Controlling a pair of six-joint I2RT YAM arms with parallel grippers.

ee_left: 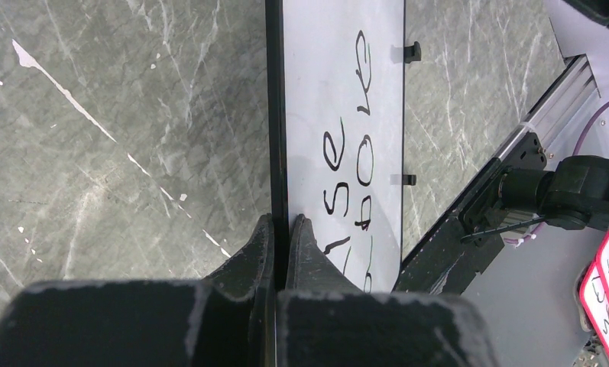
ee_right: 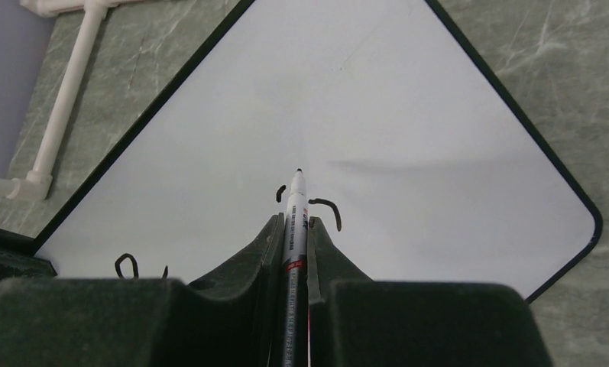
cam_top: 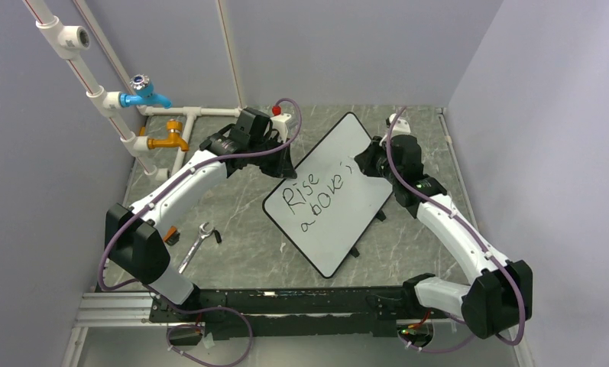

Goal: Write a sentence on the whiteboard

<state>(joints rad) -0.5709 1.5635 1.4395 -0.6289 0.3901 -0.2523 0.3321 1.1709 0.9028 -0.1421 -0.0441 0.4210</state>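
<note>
The whiteboard (cam_top: 339, 233) lies slanted on the marble table, white with a thin black rim. The sentence (cam_top: 316, 202) reads "Rise above" in black, with a few fresh short strokes (ee_right: 328, 208) beyond it. My left gripper (cam_top: 287, 170) is shut on the board's left rim (ee_left: 276, 153), one finger (ee_left: 305, 248) on the white face and the other under the board. My right gripper (ee_right: 295, 222) is shut on a white marker (ee_right: 295, 205). The marker's black tip points at the board (ee_right: 408, 115) beside the fresh strokes. I cannot tell if the tip touches.
A silver wrench (cam_top: 196, 243) lies at front left. White pipes with a blue tap (cam_top: 142, 95) and a yellow tap (cam_top: 167, 141) stand at back left. A small white mount with a red knob (cam_top: 282, 117) sits on my left wrist. The arms' black rail (cam_top: 286, 302) runs along the near edge.
</note>
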